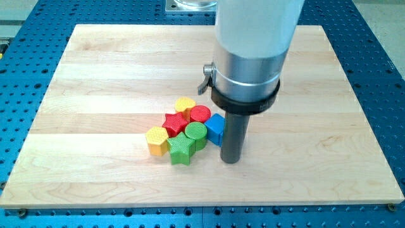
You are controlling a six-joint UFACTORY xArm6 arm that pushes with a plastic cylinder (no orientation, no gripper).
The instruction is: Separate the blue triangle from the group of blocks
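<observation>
My tip (231,161) rests on the board just to the right of the block group. A blue block (215,128) shows partly at the rod's left side, touching it; its shape is unclear. No blue triangle shows; the rod may hide it. The group to the left holds a red cylinder (200,114), a green cylinder (196,133), a red star (175,122), a green star (181,149), a yellow hexagon (156,140) and another yellow block (185,104).
The wooden board (95,69) lies on a blue perforated table (386,76). The arm's wide silver and white body (250,57) hangs over the board's upper right middle and hides what is behind it.
</observation>
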